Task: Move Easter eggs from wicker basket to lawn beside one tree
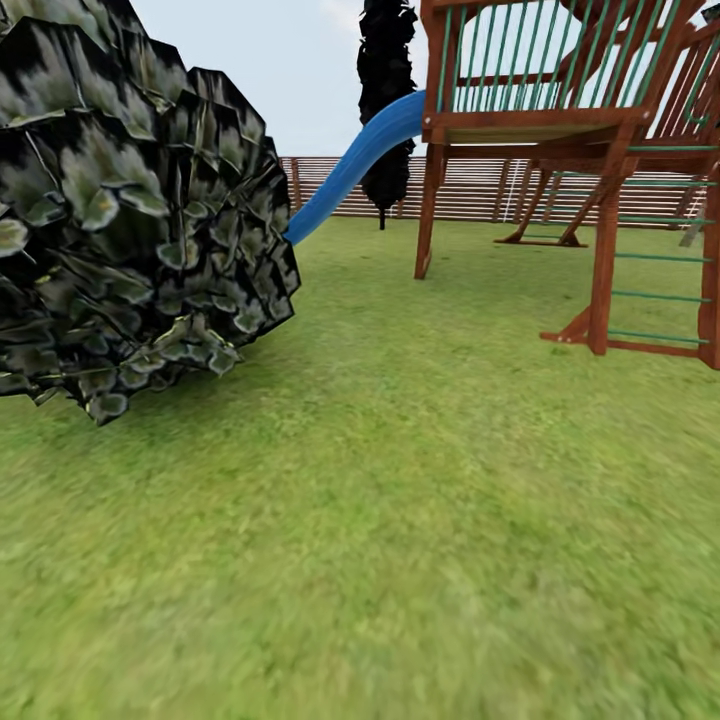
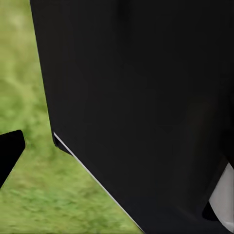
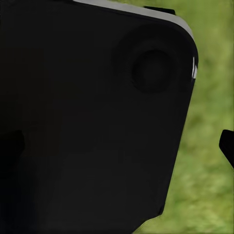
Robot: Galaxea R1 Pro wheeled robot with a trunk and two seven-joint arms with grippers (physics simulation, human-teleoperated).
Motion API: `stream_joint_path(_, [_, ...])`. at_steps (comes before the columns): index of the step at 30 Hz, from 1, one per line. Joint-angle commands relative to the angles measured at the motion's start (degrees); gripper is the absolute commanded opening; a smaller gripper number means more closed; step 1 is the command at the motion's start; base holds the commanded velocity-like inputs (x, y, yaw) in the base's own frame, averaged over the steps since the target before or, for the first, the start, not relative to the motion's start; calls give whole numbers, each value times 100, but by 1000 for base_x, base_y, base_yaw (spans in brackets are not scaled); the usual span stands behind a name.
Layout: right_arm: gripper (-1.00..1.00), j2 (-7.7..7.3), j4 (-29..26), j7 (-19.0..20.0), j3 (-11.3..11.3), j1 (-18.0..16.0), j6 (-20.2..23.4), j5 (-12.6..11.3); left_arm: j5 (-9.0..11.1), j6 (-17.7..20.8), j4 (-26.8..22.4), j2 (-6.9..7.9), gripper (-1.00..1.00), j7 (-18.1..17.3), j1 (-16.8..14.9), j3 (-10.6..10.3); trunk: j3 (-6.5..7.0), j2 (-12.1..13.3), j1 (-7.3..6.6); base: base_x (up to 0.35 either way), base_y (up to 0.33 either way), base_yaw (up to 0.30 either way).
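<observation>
The lawn (image 1: 400,520) spreads across the head view as short bright green grass. A big clump of dark glossy angular leaves (image 1: 120,220) hangs low at the left, part of a tree whose trunk is hidden. The Easter eggs and the wicker basket are out of view. In the left wrist view a black part of the robot's body (image 2: 146,107) blocks most of the picture, with a dark fingertip (image 2: 9,153) over grass at the edge. In the right wrist view another black body panel (image 3: 92,117) sits close, with a small dark fingertip (image 3: 227,146) against the grass.
A wooden playset (image 1: 600,150) with green rungs stands at the back right, its posts on the grass. A blue slide (image 1: 350,165) runs down from it toward the leaf clump. Behind are a slatted wooden fence (image 1: 470,190) and a thin dark tree (image 1: 385,100).
</observation>
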Motion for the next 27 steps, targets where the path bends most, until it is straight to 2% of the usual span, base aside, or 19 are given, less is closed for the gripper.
stream_joint_path(1, [100, -1, 4, -1, 32, -3, -19, 29, 4, 0, -8, -1, 100, -5, 2, 3, -4, -2, 3, 297, 139, -17])
stream_joint_path(5, [100, -14, 4, 3, 24, -3, -19, 29, 4, 0, -8, 1, 100, -5, 2, 3, -4, -2, 3, 298, 138, -187])
stream_joint_path(27, [100, -16, 4, 7, 23, -3, -23, 26, 4, 0, -8, 0, 100, -6, 2, 3, -4, -2, 3, 310, 110, -295])
